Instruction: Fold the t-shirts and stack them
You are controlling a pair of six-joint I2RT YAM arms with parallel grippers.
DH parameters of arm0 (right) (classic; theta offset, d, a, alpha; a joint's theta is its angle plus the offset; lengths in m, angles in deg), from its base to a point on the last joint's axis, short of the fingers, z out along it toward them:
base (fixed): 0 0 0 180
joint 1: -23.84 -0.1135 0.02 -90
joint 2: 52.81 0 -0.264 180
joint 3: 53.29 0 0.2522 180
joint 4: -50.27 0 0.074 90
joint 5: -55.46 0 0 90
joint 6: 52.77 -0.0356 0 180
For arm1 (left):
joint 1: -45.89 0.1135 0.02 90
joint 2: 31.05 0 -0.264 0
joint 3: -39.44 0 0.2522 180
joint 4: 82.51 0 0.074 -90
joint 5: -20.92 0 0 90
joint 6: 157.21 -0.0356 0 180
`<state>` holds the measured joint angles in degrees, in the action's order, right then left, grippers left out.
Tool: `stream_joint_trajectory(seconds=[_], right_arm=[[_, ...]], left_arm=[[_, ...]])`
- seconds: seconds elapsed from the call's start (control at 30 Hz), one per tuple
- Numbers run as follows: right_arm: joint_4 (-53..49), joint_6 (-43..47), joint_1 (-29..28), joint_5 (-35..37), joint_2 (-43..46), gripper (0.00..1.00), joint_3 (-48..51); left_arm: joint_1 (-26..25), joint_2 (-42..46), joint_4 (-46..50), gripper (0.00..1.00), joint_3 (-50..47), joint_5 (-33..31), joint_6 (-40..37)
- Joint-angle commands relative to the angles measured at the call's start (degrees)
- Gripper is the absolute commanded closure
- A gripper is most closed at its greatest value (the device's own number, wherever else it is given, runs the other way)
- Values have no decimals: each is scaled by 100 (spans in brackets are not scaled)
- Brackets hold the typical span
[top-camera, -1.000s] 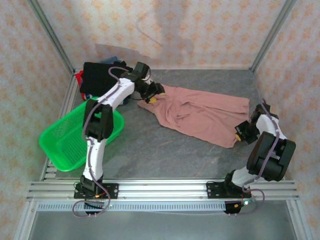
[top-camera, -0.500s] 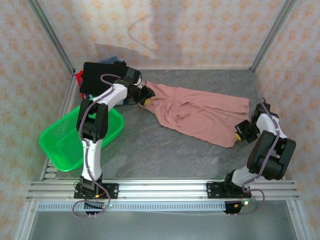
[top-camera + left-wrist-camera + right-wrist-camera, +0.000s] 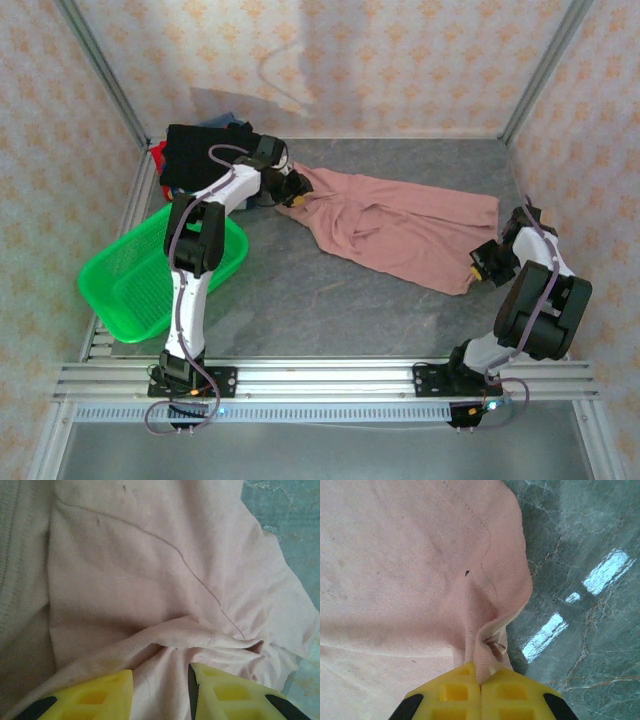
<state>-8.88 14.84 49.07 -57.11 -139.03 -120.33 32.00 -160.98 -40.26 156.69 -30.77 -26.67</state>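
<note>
A: The pink t-shirt (image 3: 400,230) is seen spread over the grey bench (image 3: 330,300), rumpled, stretched from far left to near right.

B: And its far-left end is met by the left gripper (image 3: 297,192). From the left wrist, the yellow fingers (image 3: 90,700) are shown held partly apart, with a raised ridge of pink cloth run between them.

A: Is that ridge clamped?

B: It cannot be told. A gap is shown, and it is filled with fabric.

A: The other end, then. The right gripper (image 3: 478,268) is placed at the shirt's near-right corner.

B: There the matter is settled. The jaws are pressed together and a pinch of the hem is caught between them, with bare marbled bench seen just beside.

A: Behind the left arm, in the far-left corner, a folded black shirt (image 3: 195,150) is laid, with a red shirt (image 3: 157,152) tucked at its left edge.

B: A green basket (image 3: 120,290) is set at the bench's left edge, near the left arm and well apart from the pink t-shirt.
</note>
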Motion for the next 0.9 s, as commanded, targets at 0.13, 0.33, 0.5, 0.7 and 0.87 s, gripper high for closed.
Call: stream_joint_trajectory(seconds=[0.13, 0.33, 0.5, 0.7, 0.87], right_arm=[[21, 64, 39, -24, -38, 100, -61], [30, 75, 36, -11, -58, 100, -66], [23, 78, 35, -4, -71, 100, -62], [30, 81, 35, -11, -62, 100, -53], [22, 103, 35, -12, -50, 100, -51]], left_arm=[[-61, -138, 403, 66, 70, -115, -249], [-136, -182, 267, 65, 34, 31, -169], [-185, -166, 268, 66, -80, 176, -228], [-188, -164, 372, 74, -121, 93, -299], [-175, -216, 513, 87, 22, -2, -391]])
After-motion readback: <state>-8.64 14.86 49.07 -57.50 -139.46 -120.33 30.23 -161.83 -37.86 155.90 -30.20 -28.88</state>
